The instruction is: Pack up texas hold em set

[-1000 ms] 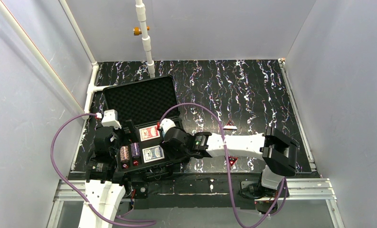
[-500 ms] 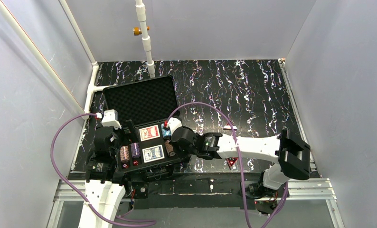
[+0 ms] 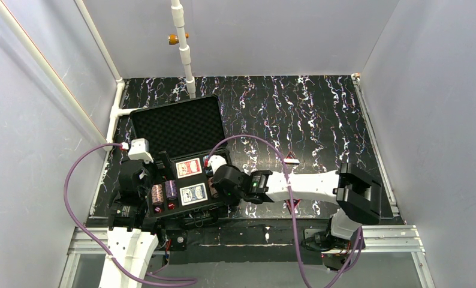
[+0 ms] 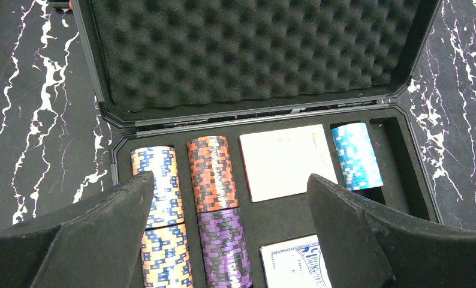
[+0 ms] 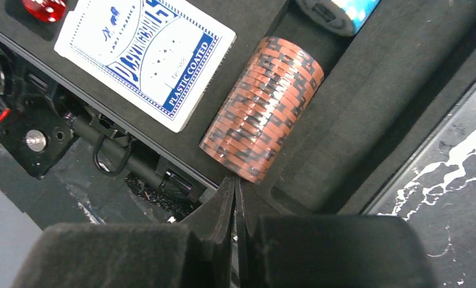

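Observation:
The black case lies open, its foam lid (image 3: 181, 123) back and its slotted tray (image 3: 195, 205) toward me. My left gripper (image 4: 231, 180) hangs open above the tray's left half, over orange-blue (image 4: 157, 174), orange-black (image 4: 211, 171) and purple (image 4: 223, 246) chip stacks. A pale-faced deck (image 4: 283, 162), a blue deck (image 4: 295, 264) and a light-blue stack (image 4: 357, 156) lie beyond. My right gripper (image 5: 235, 180) is shut and empty, tips against the near end of an orange-black stack (image 5: 262, 108) lying in the right slot beside the blue deck (image 5: 145, 51).
A red die (image 5: 44, 7) sits in a small pocket left of the blue deck. The case's handle and latch (image 5: 110, 153) face the near table edge. A small red-and-white piece (image 3: 292, 161) lies on the marbled table right of the case. A white pipe (image 3: 184, 54) stands at the back.
My right gripper has closed. Its arm drew back to the right, then returned to the tray's near right corner. The orange-black stack now shows in the right slot. The left arm is still.

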Tool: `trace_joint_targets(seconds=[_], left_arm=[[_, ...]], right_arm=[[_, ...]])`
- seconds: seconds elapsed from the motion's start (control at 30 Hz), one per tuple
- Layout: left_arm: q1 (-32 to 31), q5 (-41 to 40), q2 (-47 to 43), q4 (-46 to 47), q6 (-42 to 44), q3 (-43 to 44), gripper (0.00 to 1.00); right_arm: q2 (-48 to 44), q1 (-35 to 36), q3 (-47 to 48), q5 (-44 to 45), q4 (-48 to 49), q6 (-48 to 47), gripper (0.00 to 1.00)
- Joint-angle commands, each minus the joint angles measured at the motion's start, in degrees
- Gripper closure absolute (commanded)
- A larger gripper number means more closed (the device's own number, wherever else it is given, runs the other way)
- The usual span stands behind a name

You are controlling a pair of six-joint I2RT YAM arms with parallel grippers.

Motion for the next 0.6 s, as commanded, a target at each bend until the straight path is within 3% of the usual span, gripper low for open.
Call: trace_joint_targets(seconds=[0.0,0.37,0.57], left_arm=[[-0.16,-0.01,0.37,-1.04,0.01,1.00,0.02],[-0.17,0.26,0.60,-0.78,0.10,0.88,0.02],[-0.19,0.35,0.46,-0.71,0.18,0.78,0.02]], right_arm=[[2.39,0.17,2.76,0.66,2.05,-0.85,0.90],[6.26,0.12,7.04,2.96,1.19,-2.87,0.90],[5.93,0.15,8.97,3.39,0.04,-4.15,0.80]])
